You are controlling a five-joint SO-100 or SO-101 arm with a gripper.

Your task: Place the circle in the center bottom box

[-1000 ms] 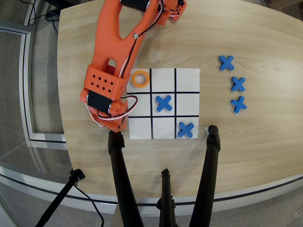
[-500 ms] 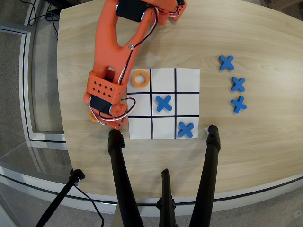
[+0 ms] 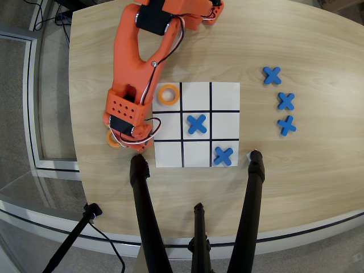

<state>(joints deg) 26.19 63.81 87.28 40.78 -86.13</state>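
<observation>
One orange circle [image 3: 168, 94] lies flat in the upper-left cell of the white grid sheet [image 3: 224, 91]. A second orange ring [image 3: 113, 140] peeks out on the wood left of the sheet, mostly covered by the orange arm. My gripper [image 3: 135, 145] hangs over that ring at the sheet's lower-left corner; its fingers are hidden under the wrist body. The centre bottom box [image 3: 197, 154], the middle cell of the lower row in this view, is bare white. Blue X pieces sit in the very centre cell [image 3: 197, 124] and the lower-right cell [image 3: 223, 155].
Three spare blue X pieces [image 3: 285, 101] lie in a column on the wood right of the sheet. Black tripod legs [image 3: 143, 205] rise from the table's near edge, just below the sheet. The arm's base [image 3: 193, 11] sits at the top edge.
The arm has come down slightly over the last second, uncovering more of an orange ring on the wood left of the sheet. Pieces on the grid have not moved.
</observation>
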